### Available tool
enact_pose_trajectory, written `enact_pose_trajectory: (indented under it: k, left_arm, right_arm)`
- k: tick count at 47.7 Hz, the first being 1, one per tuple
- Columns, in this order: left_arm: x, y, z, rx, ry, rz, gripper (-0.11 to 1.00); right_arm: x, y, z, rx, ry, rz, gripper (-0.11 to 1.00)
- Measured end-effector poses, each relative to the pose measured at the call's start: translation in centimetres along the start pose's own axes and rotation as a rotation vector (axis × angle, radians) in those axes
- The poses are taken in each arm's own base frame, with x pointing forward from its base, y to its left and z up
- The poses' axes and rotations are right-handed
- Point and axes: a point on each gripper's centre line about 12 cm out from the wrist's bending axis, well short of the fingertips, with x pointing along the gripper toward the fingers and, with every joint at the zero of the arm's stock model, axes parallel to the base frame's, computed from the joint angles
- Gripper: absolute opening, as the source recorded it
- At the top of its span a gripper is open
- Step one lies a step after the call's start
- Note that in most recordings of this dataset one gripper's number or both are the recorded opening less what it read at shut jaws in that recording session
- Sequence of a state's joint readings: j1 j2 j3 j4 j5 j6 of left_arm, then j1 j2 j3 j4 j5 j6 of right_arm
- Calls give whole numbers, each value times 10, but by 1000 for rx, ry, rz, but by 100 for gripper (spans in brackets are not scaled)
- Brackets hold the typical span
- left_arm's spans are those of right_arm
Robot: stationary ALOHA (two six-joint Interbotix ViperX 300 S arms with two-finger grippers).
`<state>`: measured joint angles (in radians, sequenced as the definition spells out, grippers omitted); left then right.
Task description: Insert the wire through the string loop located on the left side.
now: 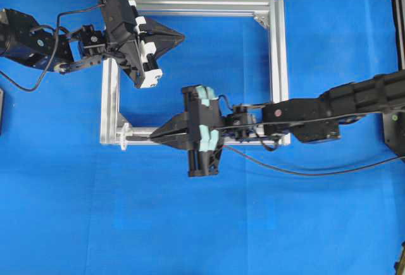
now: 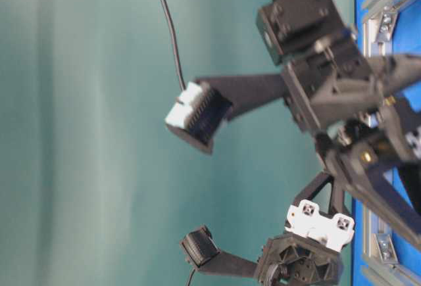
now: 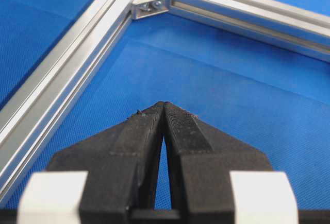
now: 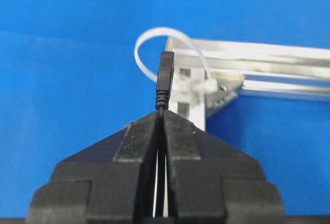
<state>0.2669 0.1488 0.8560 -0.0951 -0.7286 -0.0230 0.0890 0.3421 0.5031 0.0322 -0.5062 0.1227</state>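
Right wrist view shows us right pincer [image 4: 161, 115] pinching wire [image 4: 164, 80], plug before white string loop [image 4: 154, 36]; left pincer [image 3: 164, 108] pressed together, empty.

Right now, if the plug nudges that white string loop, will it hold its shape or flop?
The string loop stands as an open arch unsupported, so probably springy. It looks thin, so the wire plug would likely bend it aside. One end seems anchored at the frame.

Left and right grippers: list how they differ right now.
The right gripper is clamped on the wire, whose plug sticks out toward the string loop; the left gripper holds nothing. The right sits at the frame's lower rail, the left near its upper left corner. Both have shut jaws.
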Motion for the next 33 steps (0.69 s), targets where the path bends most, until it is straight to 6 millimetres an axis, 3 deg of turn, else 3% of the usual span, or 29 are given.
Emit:
enact_pose_trajectory:
  k: [22, 33]
  left_arm:
    - [0, 0, -1, -1, 2, 1, 0]
    - [0, 0, 0, 0, 0, 0, 0]
  right_arm:
    - [47, 3, 9, -15, -19, 10, 0]
    - [50, 3, 10, -16, -16, 11, 0]
